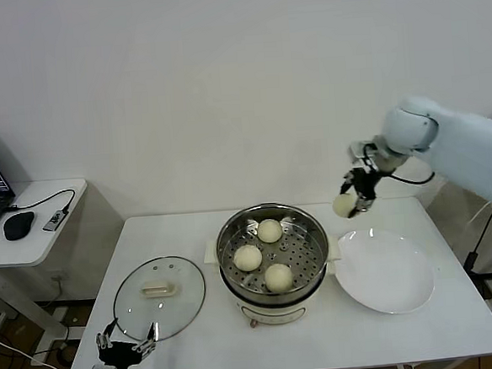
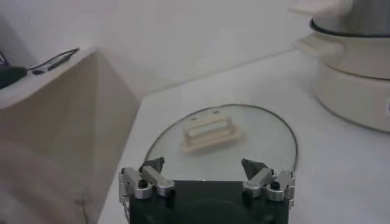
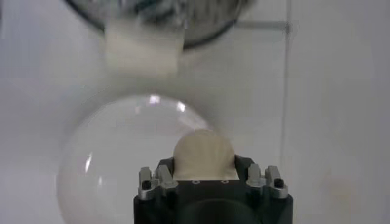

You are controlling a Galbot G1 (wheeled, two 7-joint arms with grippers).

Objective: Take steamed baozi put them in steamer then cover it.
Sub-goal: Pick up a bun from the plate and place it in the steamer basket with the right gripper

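Risk sits with your right gripper (image 1: pixel 354 200), clenched on the fourth baozi (image 1: pixel 344 205) above the plate (image 1: pixel 385 271): release before reaching the steamer (image 1: pixel 273 250) and it rolls away. Left gripper (image 1: pixel 124 342) waits released beside the cover (image 1: pixel 159 296).

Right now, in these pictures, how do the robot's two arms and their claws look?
The right arm has a smooth, rounded, pale blue-white shell, and black cables run along its wrist. The right claw is black with silver metal parts. The left claw has a black body, silver finger blocks with black screws and dark pointed tips. Little of the left arm shows. No markings are visible.
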